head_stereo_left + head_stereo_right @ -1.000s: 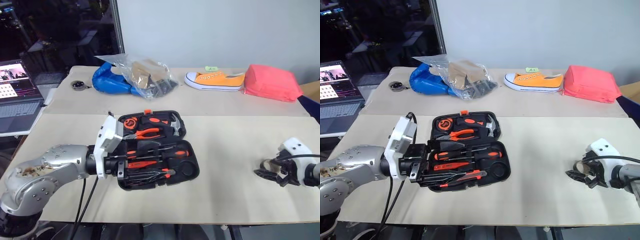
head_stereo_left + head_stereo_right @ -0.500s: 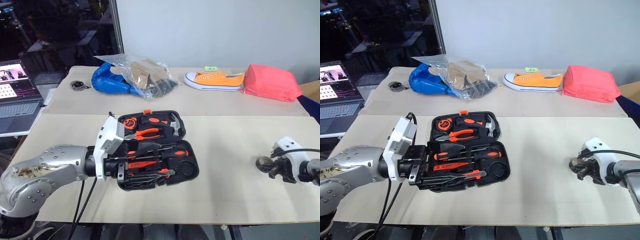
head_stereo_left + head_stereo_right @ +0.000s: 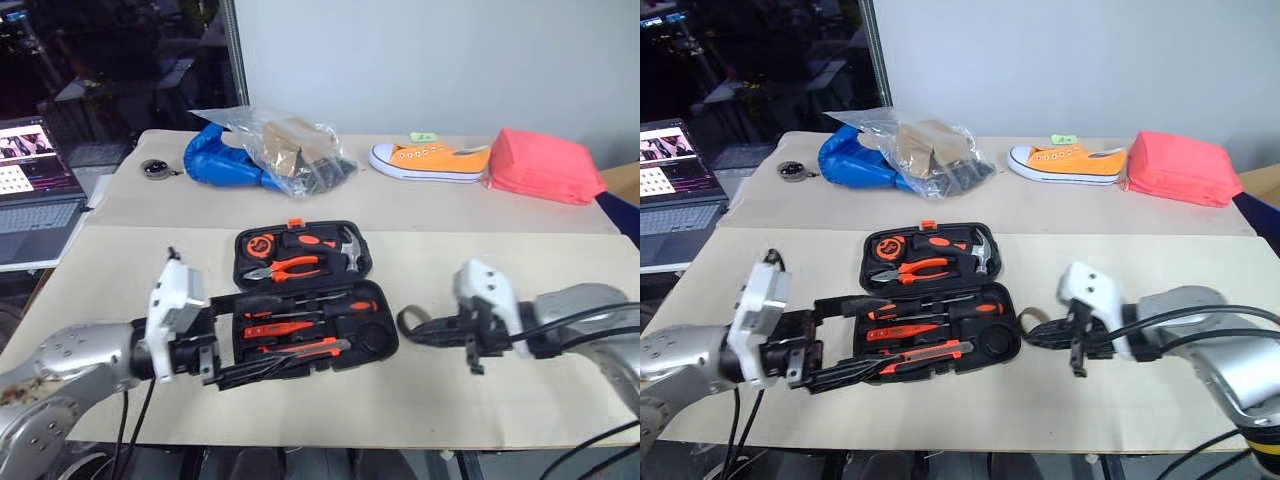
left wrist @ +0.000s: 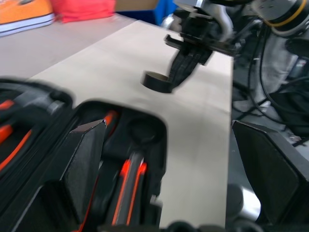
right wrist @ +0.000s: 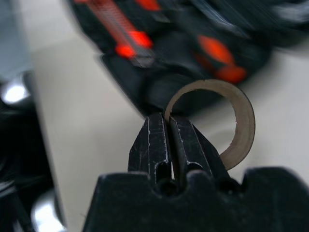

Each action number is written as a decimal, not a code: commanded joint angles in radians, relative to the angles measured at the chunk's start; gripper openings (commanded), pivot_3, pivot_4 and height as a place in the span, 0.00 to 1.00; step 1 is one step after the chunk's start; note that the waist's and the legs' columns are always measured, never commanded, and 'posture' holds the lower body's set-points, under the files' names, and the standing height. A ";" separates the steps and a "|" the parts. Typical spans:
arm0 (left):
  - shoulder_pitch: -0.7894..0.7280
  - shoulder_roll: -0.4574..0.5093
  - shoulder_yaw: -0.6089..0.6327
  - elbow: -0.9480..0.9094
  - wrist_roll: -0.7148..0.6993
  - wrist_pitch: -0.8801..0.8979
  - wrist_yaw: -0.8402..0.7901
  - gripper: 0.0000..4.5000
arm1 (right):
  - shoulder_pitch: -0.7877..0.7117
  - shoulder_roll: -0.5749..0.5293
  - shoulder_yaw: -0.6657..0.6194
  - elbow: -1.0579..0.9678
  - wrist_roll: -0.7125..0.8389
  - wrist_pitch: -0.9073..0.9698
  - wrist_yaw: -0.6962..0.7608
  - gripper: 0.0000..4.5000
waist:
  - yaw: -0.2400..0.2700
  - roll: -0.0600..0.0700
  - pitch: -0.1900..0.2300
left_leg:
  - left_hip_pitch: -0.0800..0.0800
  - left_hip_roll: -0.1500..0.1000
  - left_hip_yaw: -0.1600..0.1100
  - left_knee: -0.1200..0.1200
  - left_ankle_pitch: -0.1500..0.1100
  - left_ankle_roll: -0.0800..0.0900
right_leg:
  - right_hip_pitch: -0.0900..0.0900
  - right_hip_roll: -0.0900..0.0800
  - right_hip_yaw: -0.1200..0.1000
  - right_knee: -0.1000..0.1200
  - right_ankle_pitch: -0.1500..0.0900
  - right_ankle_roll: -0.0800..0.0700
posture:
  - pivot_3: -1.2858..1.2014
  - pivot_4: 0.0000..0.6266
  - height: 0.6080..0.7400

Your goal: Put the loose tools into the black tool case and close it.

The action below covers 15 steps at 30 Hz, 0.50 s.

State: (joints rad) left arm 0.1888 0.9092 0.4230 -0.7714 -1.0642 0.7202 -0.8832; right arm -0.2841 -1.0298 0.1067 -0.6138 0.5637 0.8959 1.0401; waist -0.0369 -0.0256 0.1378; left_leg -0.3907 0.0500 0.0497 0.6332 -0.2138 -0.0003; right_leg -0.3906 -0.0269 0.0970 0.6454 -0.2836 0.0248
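Tool case point(image 3: 300, 290): open on tabletop point(image 3: 480, 380). Right claw point(image 5: 170, 140): pinched on tape roll point(image 5: 236, 121), just beside case. Left claw point(image 3: 225, 350): spread wide at case's near edge.

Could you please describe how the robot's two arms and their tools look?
Both arms are rounded silver-grey metal. Each ends in a white boxy wrist block, with black cables running along it. The left tool and the right tool each have two black fingers. The left arm's shell looks scuffed with brownish marks.
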 commanded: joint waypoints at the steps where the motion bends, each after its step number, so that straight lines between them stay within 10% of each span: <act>1: 0.072 0.003 0.120 -0.032 -0.033 -0.030 -0.077 1.00 | -0.070 0.027 0.107 -0.009 -0.052 -0.038 0.015 0.01 | 0.005 0.000 0.000 | 0.000 0.000 0.000 0.000 0.000 0.000 | 0.000 -0.001 0.000 0.000 0.000 -0.001 | 0.52 0.24 1.00; 15: 0.166 -0.023 0.167 -0.069 -0.026 -0.063 -0.058 1.00 | -0.208 0.096 0.388 0.146 -0.294 -0.132 0.060 0.01 | 0.006 0.000 0.000 | 0.000 0.000 0.001 -0.001 0.000 0.000 | -0.002 0.000 -0.001 0.000 0.000 -0.003 | 0.52 0.24 1.00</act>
State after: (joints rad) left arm 0.3509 0.8910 0.5683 -0.8132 -1.0766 0.6783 -0.9500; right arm -0.4894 -0.9290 0.4707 -0.4769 0.2987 0.7834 1.0827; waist -0.0312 -0.0259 0.1381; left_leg -0.3910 0.0499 0.0502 0.6317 -0.2139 -0.0002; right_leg -0.3925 -0.0268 0.0962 0.6459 -0.2836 0.0213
